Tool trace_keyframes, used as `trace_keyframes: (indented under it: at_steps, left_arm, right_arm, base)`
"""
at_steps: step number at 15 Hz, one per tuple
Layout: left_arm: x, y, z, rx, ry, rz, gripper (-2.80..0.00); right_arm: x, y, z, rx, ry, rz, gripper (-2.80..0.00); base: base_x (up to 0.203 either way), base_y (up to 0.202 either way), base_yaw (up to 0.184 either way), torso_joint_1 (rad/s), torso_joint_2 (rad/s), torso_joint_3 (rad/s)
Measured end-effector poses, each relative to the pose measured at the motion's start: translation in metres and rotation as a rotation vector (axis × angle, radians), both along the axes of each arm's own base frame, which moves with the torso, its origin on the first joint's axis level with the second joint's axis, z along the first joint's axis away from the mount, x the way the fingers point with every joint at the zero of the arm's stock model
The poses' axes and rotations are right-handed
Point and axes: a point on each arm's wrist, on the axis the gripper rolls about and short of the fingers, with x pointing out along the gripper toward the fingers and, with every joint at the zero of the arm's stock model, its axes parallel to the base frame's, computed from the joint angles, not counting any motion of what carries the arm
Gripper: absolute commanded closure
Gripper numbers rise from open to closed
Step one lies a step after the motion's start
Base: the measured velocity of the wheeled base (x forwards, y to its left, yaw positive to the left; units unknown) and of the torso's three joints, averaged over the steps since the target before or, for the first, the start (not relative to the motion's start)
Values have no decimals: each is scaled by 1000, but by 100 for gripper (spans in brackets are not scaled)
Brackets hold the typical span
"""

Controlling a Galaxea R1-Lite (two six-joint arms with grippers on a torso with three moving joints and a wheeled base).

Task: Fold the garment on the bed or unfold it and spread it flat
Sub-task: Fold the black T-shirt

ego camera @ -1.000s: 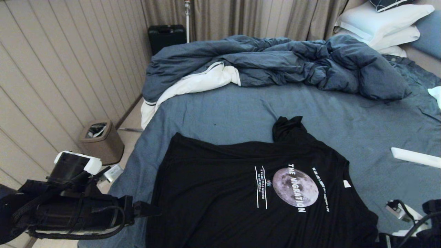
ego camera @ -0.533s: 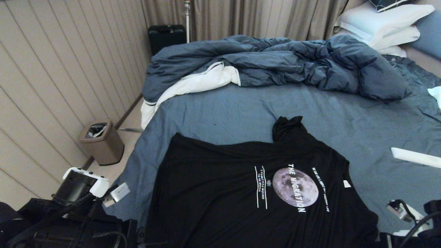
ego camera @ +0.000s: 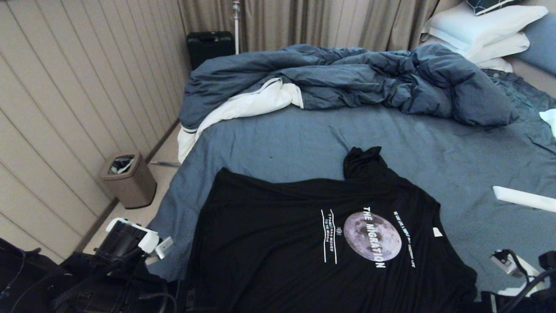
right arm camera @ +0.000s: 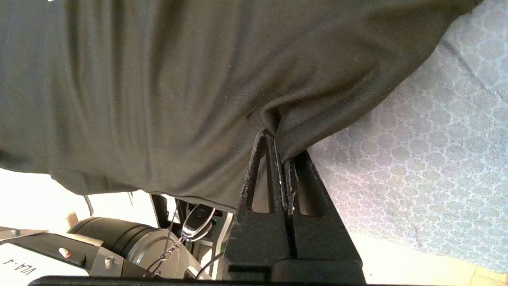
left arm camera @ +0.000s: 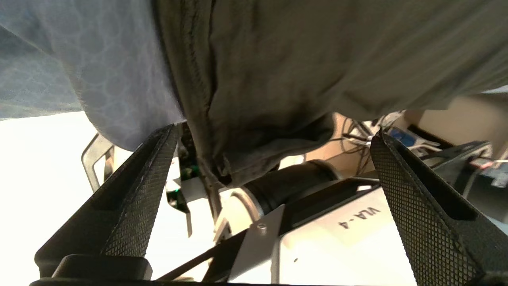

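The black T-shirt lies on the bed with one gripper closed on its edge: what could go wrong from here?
1. The right gripper pinches only a small bunch of the black T-shirt hem; a pull may let it slip or drag the shirt into wrinkles.
2. The left gripper is open with the hanging shirt corner between its fingers; closing may also catch the slate-blue sheet beside it.
3. The far sleeve is bunched; it may stay crumpled.

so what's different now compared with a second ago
The left arm has swung down and toward the bed's near edge in the head view; its open left gripper now sits at the hanging hem of the garment, holding nothing. The right gripper stays shut on the garment. Garment, duvet and bed are unchanged.
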Motion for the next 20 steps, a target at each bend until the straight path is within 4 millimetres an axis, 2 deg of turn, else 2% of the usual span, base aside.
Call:
trace_keyframes:
  at_steps: [3,10,17,18,20]
  left_arm:
    - [0,-4,-9,24,12,-16,-280]
    - [0,-28,-22,99,-17,-83,-280]
    - [-1,-35,-29,145,-9,-93,-280]
    - [-1,-35,-29,146,-8,-93,0]
    - [-2,-36,-30,148,-8,-96,0]
  right_arm:
    - [0,0,0,6,-2,2,0]
    - [1,-1,-2,13,4,-1,0]
    - [0,-4,-2,27,-4,-13,0]
    - [0,-4,-2,27,-4,-13,0]
    - [0,-4,-2,27,-4,-12,0]
  base:
    - [0,0,0,0,0,0]
    - [0,0,0,0,0,0]
    - [0,0,0,0,0,0]
    - [0,0,0,0,0,0]
    - [0,0,0,0,0,0]
